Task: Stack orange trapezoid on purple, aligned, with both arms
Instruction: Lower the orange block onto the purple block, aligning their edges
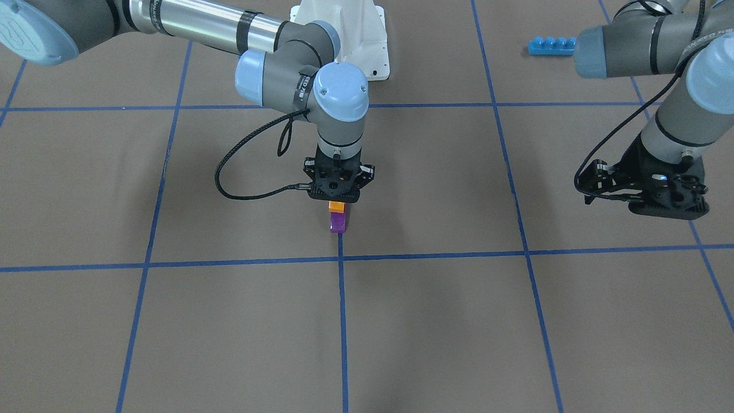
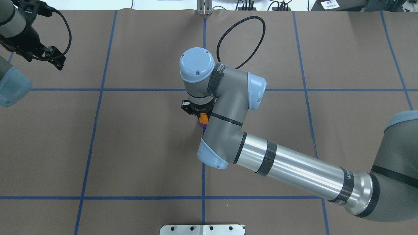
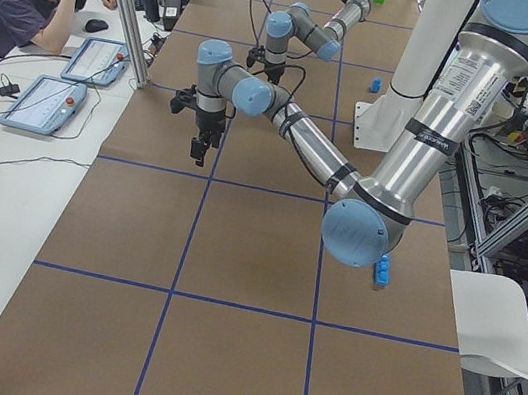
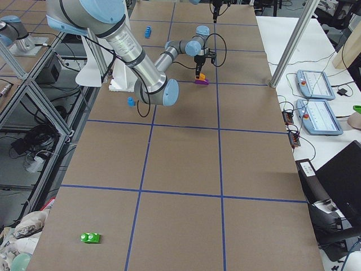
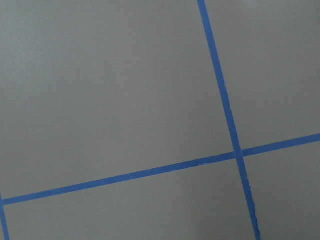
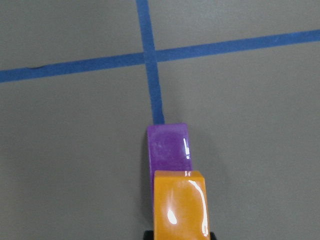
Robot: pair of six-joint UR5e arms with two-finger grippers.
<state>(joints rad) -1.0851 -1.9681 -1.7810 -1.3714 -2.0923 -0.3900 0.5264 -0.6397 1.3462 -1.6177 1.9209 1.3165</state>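
Observation:
My right gripper (image 1: pixel 338 198) points straight down over the middle of the table and is shut on the orange trapezoid (image 1: pixel 336 206). The orange brick sits directly over the purple brick (image 1: pixel 338 223), which stands on the table at a blue tape line. I cannot tell whether the two touch. In the right wrist view the orange brick (image 6: pixel 180 205) lies between my fingers, and the purple brick (image 6: pixel 169 147) shows just beyond it. Both bricks also show in the overhead view, the orange (image 2: pixel 203 117) and the purple (image 2: pixel 203 123). My left gripper (image 1: pixel 590 183) hangs open and empty, far off to the side.
A long blue four-stud brick (image 1: pixel 550 45) lies near the left arm's base. A small blue brick (image 4: pixel 131 101) lies by the white robot mount (image 1: pixel 344 34). A green brick (image 4: pixel 90 237) lies at the table's far right end. Blue tape lines grid the brown table (image 1: pixel 436 332).

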